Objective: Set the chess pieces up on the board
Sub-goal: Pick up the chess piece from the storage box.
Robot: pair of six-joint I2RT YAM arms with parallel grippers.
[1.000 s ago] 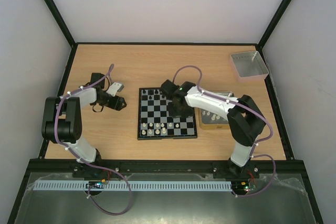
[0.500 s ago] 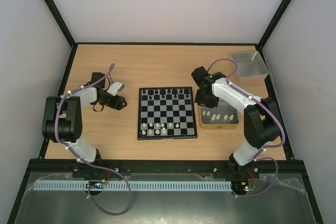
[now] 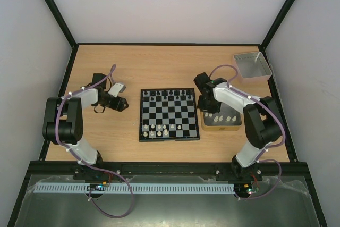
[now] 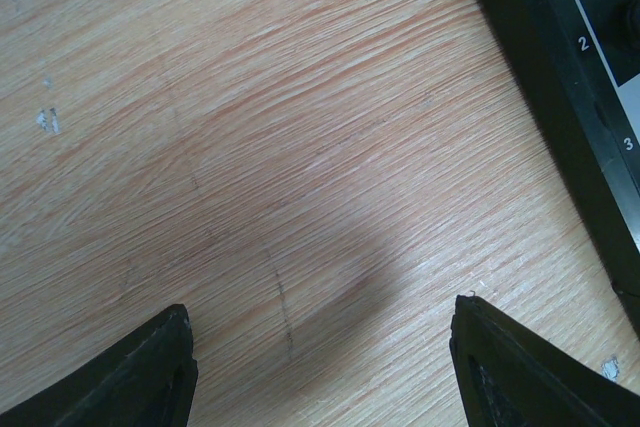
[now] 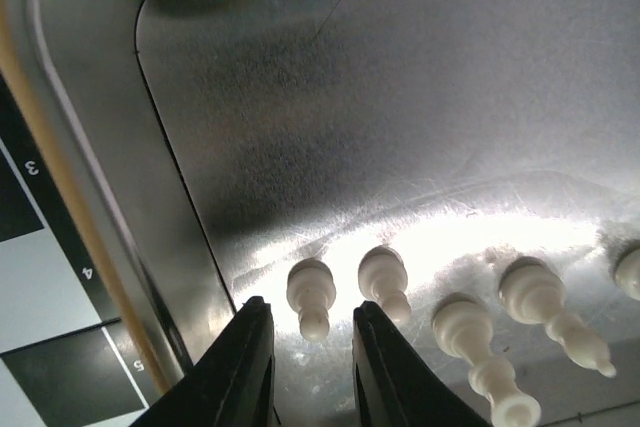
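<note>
The board point(image 3: 170, 115) lies mid-table, with black chess pieces point(image 3: 167, 94) along its far row and a few white ones point(image 3: 158, 128) on its near row. Several more white pieces point(image 3: 219, 117) stand in the tan-rimmed tray point(image 3: 223, 127) right of it. My right gripper point(image 3: 206, 104) hangs over that tray's left end. In the right wrist view its jaws point(image 5: 309, 303) are narrowly open, and a white pawn point(image 5: 312, 297) stands between the tips with a gap on each side. My left gripper point(image 3: 122, 104) rests open and empty over bare wood point(image 4: 321, 305), left of the board's black rim point(image 4: 560, 97).
A grey metal tray point(image 3: 252, 65) sits at the back right corner. In the right wrist view, other white pieces point(image 5: 383, 277) point(image 5: 470, 332) point(image 5: 545, 302) stand close to the right of the pawn, and the tray's wall point(image 5: 150, 247) is just left of my fingers.
My right arm has swung from the board's far row over to the tan-rimmed tray and come down around a white pawn, its jaws narrowing. The left arm has stayed still.
</note>
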